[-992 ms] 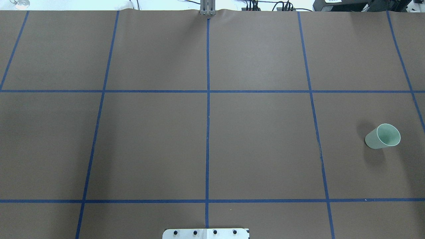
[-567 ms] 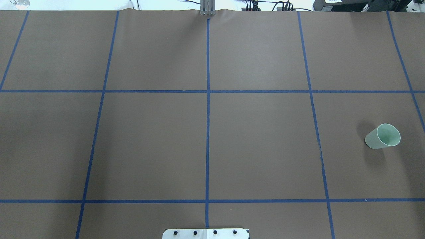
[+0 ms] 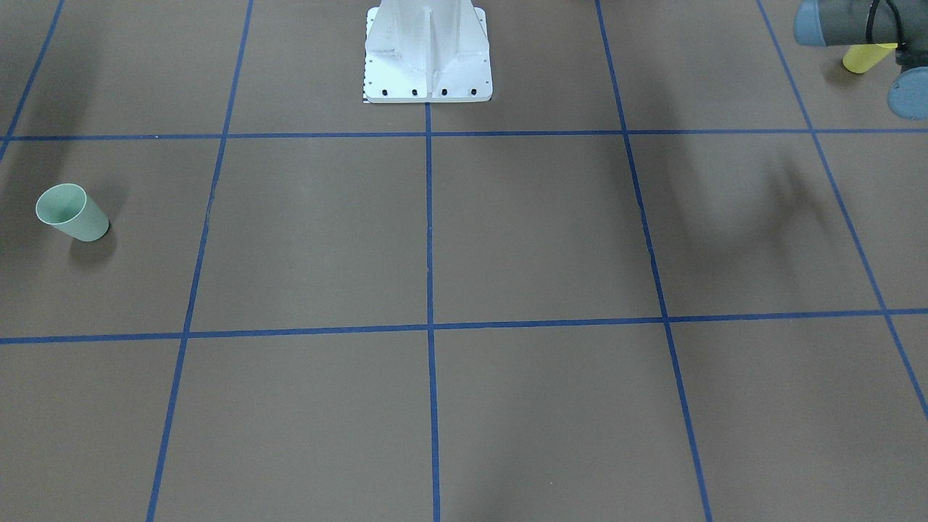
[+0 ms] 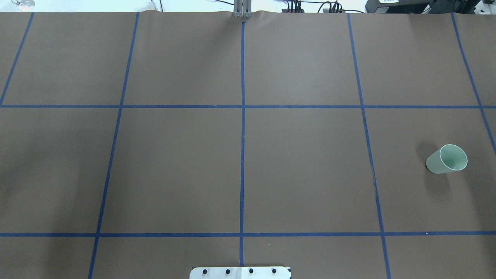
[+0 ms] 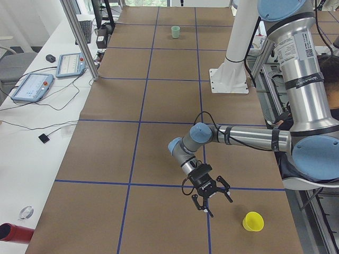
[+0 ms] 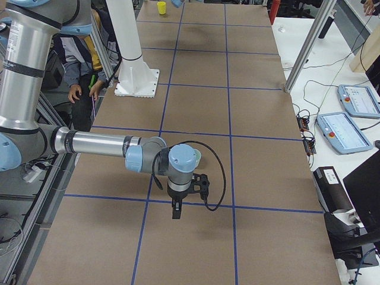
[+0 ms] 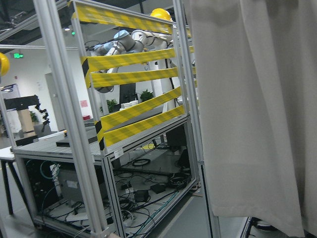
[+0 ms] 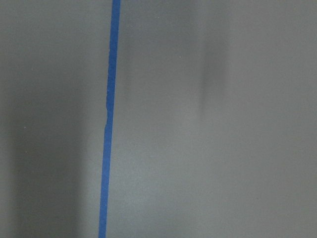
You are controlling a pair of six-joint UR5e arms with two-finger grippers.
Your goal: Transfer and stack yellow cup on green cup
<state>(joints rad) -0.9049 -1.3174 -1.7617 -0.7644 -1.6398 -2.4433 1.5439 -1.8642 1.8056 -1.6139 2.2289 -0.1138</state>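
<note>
The yellow cup (image 5: 253, 221) stands rim up near the table's corner by the robot's left side; it also shows in the front view (image 3: 866, 58), partly behind the left arm, and far off in the exterior right view (image 6: 161, 7). The green cup (image 4: 446, 159) stands upright on the robot's right side (image 3: 71, 212) (image 5: 175, 32). My left gripper (image 5: 209, 198) hangs over the table a short way from the yellow cup, touching nothing; it is open. My right gripper (image 6: 176, 211) points down over bare table near a blue tape line; it is open.
The white robot pedestal (image 3: 428, 72) stands at the table's robot-side edge. Blue tape lines divide the brown table cover into squares. Control tablets (image 5: 32, 87) and cables lie on the side bench. A person (image 6: 83, 71) sits behind the robot.
</note>
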